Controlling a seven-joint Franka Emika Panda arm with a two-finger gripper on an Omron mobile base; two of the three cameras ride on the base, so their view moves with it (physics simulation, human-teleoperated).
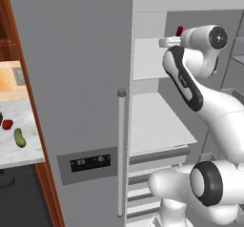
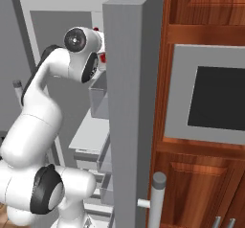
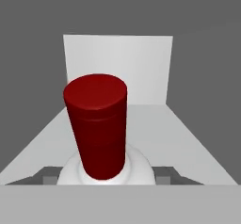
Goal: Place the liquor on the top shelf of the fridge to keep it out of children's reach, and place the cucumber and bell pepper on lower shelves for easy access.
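Note:
My gripper (image 3: 106, 177) is shut on the liquor (image 3: 96, 124). Its red cap fills the middle of the hand view, and the white shoulders sit between my two finger tips (image 3: 49, 176). In the left base view the gripper (image 1: 167, 42) reaches into the open fridge (image 1: 76, 78) just above the top shelf (image 1: 145, 61), with the red cap of the liquor (image 1: 179, 31) poking up beside the wrist. A lower shelf (image 1: 157, 121) lies beneath. The cucumber (image 1: 20, 138) and the bell pepper (image 1: 7, 124) rest on the marble counter (image 1: 19, 157) at the far left.
The fridge's left door is closed, with a long bar handle (image 1: 121, 149) and a dark dispenser panel (image 1: 90, 163). The open right door (image 2: 129, 102) stands edge-on close to my arm. Wooden cabinets with a built-in oven (image 2: 210, 97) are on the right.

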